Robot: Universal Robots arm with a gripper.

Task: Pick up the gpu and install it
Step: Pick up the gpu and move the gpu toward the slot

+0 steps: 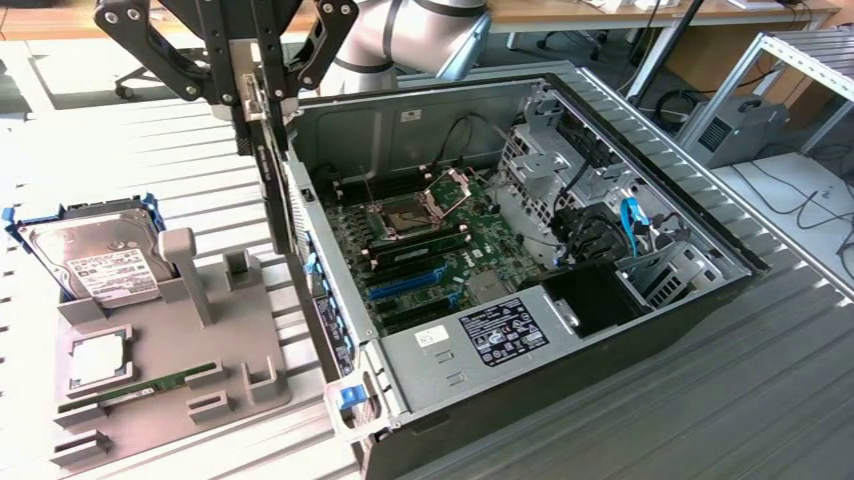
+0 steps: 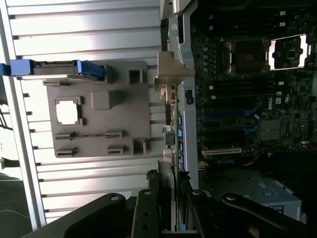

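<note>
The motherboard [image 2: 233, 111] carries a Dell mark [image 2: 279, 99]; hard drive label [image 1: 114, 272] and power supply label [image 1: 501, 332] illegible.

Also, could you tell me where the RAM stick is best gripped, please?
Probably at the bare middle of the RAM stick, between the two slotted blocks holding its ends, coming from straight above and closing across its thin width. It seems to stand on edge on the grey holder, top edge free.

Mostly metal, some plastic
Ribbed bare-metal tabletop [image 1: 747, 400], matt grey plastic holder [image 1: 174, 370], steel computer case [image 1: 400, 125] (dull sheen), silver metal bracket [image 2: 174, 72] on the gpu [image 1: 278, 190].
</note>
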